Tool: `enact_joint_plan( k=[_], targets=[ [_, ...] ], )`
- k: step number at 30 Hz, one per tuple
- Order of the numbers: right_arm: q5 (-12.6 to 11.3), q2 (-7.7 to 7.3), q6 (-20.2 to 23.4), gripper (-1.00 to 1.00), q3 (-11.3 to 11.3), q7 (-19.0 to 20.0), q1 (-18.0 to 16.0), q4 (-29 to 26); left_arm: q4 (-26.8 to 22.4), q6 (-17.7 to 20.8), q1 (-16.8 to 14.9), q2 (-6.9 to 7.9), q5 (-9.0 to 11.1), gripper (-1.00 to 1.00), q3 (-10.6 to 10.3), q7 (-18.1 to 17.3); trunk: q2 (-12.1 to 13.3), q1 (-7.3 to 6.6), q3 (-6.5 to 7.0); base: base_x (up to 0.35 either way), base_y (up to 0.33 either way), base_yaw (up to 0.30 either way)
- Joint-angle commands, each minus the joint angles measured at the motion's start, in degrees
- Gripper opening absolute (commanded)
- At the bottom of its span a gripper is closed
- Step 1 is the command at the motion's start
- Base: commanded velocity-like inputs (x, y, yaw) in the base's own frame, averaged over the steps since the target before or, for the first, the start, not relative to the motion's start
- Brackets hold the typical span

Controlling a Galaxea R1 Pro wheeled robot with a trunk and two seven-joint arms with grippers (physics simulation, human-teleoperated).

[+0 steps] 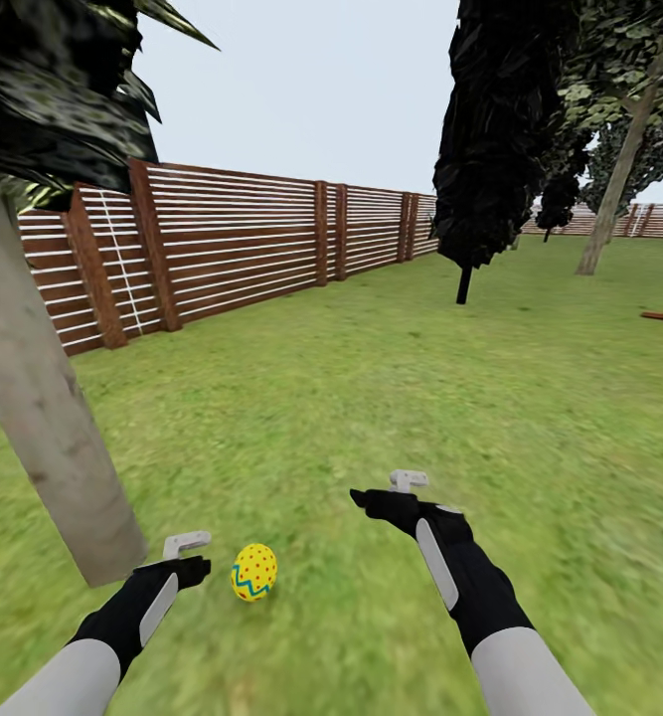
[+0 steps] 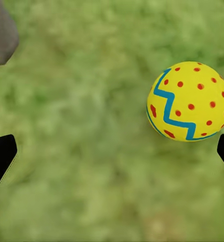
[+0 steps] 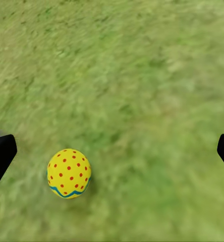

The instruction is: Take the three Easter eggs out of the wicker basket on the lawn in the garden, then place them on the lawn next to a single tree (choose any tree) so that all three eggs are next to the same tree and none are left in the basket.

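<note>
Both my arms reach forward, black wrists angled inward. My left pincer (image 1: 187,545) sits low with jaws spread wide; my right pincer (image 1: 409,480) reaches farther, likewise spread and empty.

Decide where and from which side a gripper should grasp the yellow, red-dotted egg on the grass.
Grip the yellow, red-dotted egg across its widest middle, fingers either side, coming from above: it lies free on the short green grass with open space around it, and the pale grey trunk stands well aside.
</note>
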Motion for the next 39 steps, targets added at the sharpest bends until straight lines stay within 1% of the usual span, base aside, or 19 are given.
enact_joint_plan(
  k=[1,10,33,39],
  targets=[
    [-0.22,0.00,0.29,1.00,-0.01,0.01,-0.02,-0.07,-0.10,0.29,0.00,0.00,0.61,1.00,-0.04,0.31,0.00,-0.04,0.24,-0.052,0.000,0.160],
    [-0.21,0.00,0.31,1.00,0.04,-0.05,-0.02,-0.06,-0.12,0.29,0.00,0.00,0.61,1.00,-0.04,0.39,0.12,-0.27,2.91,-0.057,0.000,0.172],
    [-0.21,0.01,0.27,1.00,0.05,-0.08,-0.02,0.02,-0.14,0.28,0.00,0.00,0.66,1.00,-0.01,0.39,0.42,-0.86,9.77,-0.003,0.000,0.184],
    [-0.21,0.01,0.27,1.00,0.01,-0.08,-0.02,0.01,-0.13,0.28,0.00,0.00,0.63,1.00,0.00,0.86,0.50,-1.02,11.55,0.000,0.000,0.190]
  ],
)
